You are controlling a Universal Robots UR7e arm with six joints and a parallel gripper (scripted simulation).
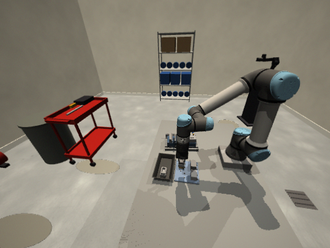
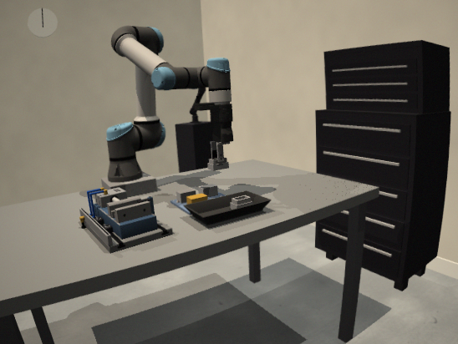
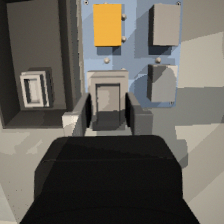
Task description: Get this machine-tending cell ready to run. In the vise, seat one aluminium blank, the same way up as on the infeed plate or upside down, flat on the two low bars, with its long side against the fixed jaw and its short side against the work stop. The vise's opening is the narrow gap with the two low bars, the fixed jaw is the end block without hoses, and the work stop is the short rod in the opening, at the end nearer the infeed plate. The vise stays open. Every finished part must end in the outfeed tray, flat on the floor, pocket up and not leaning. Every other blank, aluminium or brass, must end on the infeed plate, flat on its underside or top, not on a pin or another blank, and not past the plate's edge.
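Note:
My gripper (image 3: 108, 103) is shut on a grey finished part (image 3: 108, 97) with a rectangular pocket facing up. It holds the part well above the table, over the near edge of the blue infeed plate (image 3: 131, 55); the held part also shows in the exterior view (image 2: 218, 163). A brass blank (image 3: 107, 24) and two aluminium blanks (image 3: 166, 24) (image 3: 161, 82) lie flat on the plate. Another finished part (image 3: 34, 89) lies pocket up in the dark outfeed tray (image 3: 37, 65). The vise (image 2: 125, 213) stands open beside the plate, and I see no blank in it.
The tray (image 2: 227, 206) lies right beside the infeed plate. The arm's base (image 2: 127, 167) stands behind the vise. A black tool cabinet (image 2: 384, 159) stands off the table's right end. A red cart (image 1: 79, 126) stands on the floor.

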